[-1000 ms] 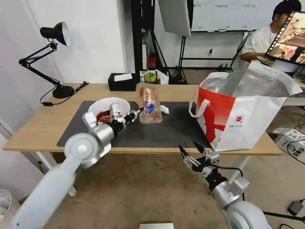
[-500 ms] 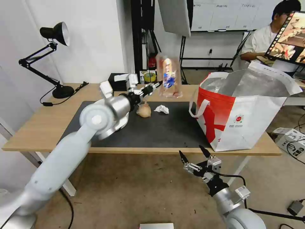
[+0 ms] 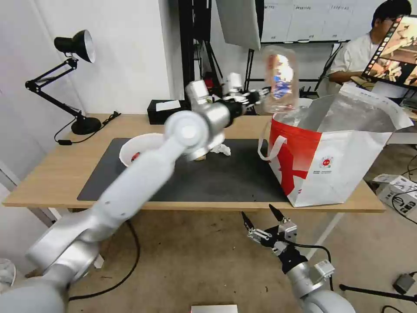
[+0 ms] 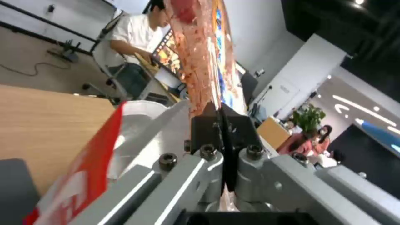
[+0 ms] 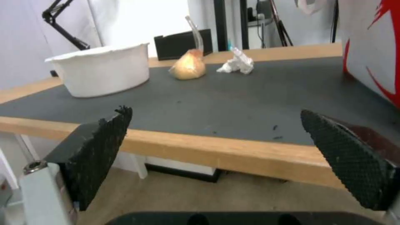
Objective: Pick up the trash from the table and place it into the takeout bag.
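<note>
Head view: left gripper jaws clamped on an edge of the clear hinged tray, holding it upright in the air just above the near-left rim of the takeout bag. Step in hand, I'd say: carry to the bag. Next needs the tray moved further over the foil-lined mouth before release, else it could catch the rim. Right gripper idles below the desk edge, left of the bag, jaws wide.

Left wrist view: jaws pinched flat on thin, flexible clear plastic; reddish scraps smear inside the tray. Bag's red panel and silver lining sit just under it.

Right wrist view: jaws spread, knurled black pads. On the matte grey mat left of the bag: rigid round white bowl, soft yellowish knotted bag, crumpled tissue.
</note>
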{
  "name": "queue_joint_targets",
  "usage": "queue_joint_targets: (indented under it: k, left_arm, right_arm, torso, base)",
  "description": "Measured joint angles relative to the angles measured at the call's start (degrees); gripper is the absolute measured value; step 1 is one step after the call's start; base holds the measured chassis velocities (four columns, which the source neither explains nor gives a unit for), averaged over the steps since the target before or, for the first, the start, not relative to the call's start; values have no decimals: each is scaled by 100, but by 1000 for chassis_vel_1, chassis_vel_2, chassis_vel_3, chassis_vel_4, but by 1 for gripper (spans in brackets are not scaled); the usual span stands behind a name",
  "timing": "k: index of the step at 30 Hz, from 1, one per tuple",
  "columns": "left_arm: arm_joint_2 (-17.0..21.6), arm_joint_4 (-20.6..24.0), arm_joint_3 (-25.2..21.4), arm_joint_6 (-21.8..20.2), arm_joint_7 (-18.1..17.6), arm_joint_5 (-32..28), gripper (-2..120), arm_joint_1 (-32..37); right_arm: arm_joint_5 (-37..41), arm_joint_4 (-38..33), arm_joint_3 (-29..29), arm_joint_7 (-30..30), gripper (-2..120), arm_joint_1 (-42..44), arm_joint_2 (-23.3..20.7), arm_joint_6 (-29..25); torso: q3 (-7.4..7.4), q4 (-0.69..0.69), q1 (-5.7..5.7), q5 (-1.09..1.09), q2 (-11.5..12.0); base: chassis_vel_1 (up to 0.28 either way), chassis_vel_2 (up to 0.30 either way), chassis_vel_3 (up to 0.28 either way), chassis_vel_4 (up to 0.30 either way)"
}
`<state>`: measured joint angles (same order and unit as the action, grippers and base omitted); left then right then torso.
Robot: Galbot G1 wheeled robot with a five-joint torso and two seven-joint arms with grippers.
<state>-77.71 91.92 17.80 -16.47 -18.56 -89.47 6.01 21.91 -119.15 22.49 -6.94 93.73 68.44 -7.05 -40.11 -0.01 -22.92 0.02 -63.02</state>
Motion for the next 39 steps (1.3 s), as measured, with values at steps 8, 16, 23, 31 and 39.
queue_joint_targets:
  k: [8,16,23,31,39]
  left_arm:
    - [-316,-407,622,228,9,927,0,-219]
    - [-350,-384,989,232,22,1372,0,-304]
    - [-363,-310,1059,-26,12,1090,11,-312]
    - [-410,-325,1105,-123,-1,782,40,-322]
    - [-145,-183,889,87,16,789,70,-281]
  right_arm:
    - [-9,-28,23,-17,100,56,5,-23]
    - [-8,-62,48,-18,100,89,-8,-33]
    - [3,-66,62,-8,100,86,-32,-35]
    - [18,-45,43,9,100,54,-57,-22]
    - [31,-79,20,11,100,55,-92,-6]
  torso:
    - [0,1,0,-1,0]
    - [1,1,0,-2,0]
    - [1,2,0,-2,0]
    - [0,1,0,-2,0]
    - [0,2,0,-2,0]
  base:
    - [0,0,0,0]
    - [0,0,0,0]
    - [0,0,0,0]
    - [0,0,0,0]
    - [0,0,0,0]
